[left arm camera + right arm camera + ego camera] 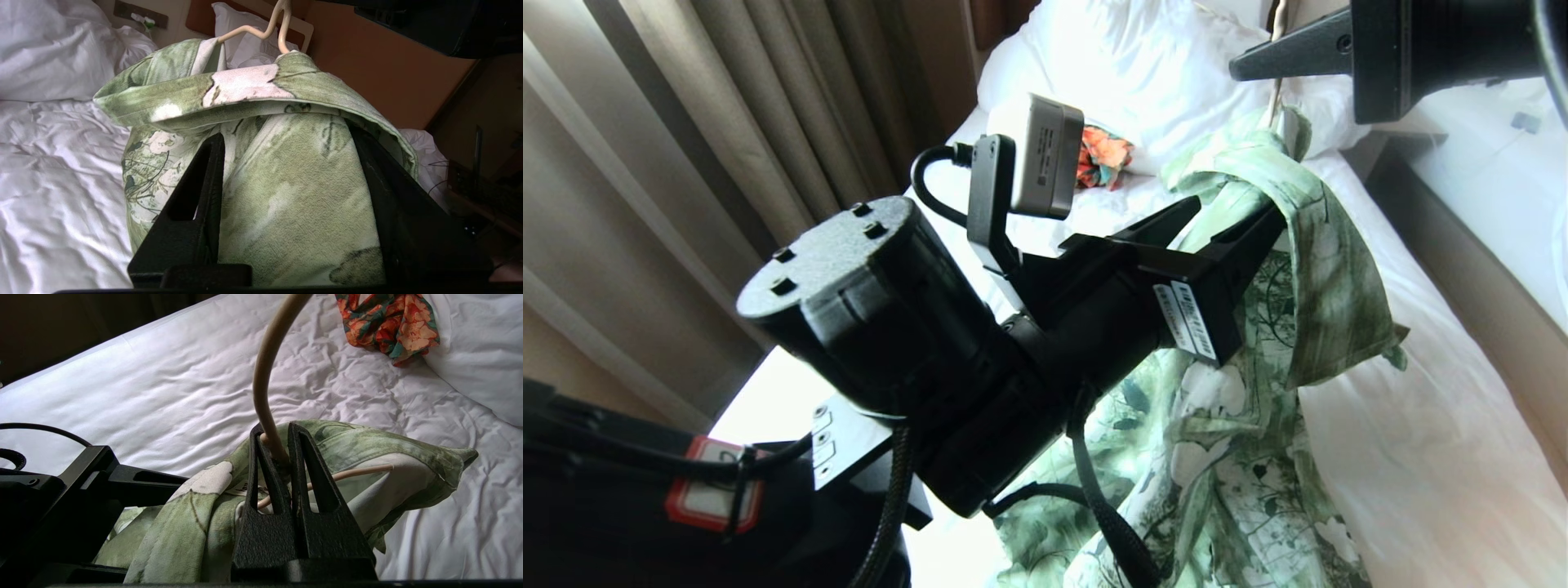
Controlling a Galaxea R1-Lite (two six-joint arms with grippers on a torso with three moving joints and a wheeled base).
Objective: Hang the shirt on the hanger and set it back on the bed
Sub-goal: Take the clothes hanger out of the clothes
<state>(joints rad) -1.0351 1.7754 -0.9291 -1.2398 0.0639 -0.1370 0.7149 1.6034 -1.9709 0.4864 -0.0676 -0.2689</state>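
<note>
Two grippers: right gripper [282, 457] clamps the hanger [265, 375] neck at frame centre; left gripper [286, 163], jaws apart, straddles the shirt [286, 204] shoulder below the collar, above the bed [163, 375].

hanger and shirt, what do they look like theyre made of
The hanger: a smooth cream rod, likely coated wire or plastic, going by its even matte bends. The shirt: thin woven cloth, probably cotton or a blend, with a visible weave and soft folds.
</note>
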